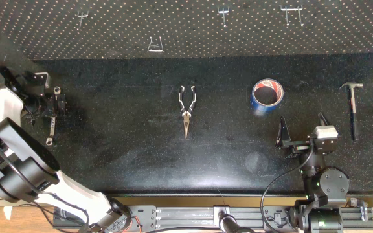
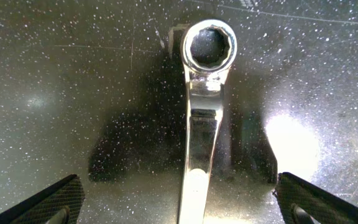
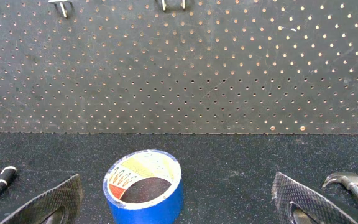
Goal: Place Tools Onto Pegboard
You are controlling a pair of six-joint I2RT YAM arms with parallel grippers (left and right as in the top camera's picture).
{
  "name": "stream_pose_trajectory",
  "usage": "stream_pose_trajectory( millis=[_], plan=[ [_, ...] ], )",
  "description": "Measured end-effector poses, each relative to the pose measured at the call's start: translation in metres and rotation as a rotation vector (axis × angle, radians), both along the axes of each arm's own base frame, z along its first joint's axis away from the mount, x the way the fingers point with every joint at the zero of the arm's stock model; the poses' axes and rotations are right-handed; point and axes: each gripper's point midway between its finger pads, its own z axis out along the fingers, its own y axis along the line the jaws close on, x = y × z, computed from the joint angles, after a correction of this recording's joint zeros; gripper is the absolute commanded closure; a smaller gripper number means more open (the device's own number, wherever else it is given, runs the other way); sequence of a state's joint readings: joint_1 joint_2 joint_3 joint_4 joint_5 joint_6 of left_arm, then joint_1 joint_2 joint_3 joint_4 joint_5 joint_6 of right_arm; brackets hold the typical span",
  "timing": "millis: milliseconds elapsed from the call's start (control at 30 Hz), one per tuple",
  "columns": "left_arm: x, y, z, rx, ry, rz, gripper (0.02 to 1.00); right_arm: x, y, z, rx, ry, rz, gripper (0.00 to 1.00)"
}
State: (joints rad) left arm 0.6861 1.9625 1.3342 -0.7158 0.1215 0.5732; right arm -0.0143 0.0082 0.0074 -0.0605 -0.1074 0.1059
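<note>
Wrench (image 2: 201, 124) lies beneath the wide-open left claw (image 2: 179, 202); right claw (image 3: 179, 202), equally wide, faces the tape roll (image 3: 143, 186).

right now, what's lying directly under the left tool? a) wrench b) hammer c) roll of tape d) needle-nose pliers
a: the left wrist view shows the wrench, ring end forward, lying flat on the black worktop between the sides of the open left tool.
</note>
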Motion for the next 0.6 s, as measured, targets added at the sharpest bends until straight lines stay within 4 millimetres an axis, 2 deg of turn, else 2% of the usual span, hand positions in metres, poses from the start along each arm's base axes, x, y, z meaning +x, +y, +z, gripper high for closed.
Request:
stream_pose_trajectory(
  millis=[600],
  plan=[
    [0.0021, -0.004, -0.0039, -0.044, -0.009, 0.057, 0.023, 0.0, 0.0, 0.0, 0.0, 0.0, 0.0, 0.001]
  ],
)
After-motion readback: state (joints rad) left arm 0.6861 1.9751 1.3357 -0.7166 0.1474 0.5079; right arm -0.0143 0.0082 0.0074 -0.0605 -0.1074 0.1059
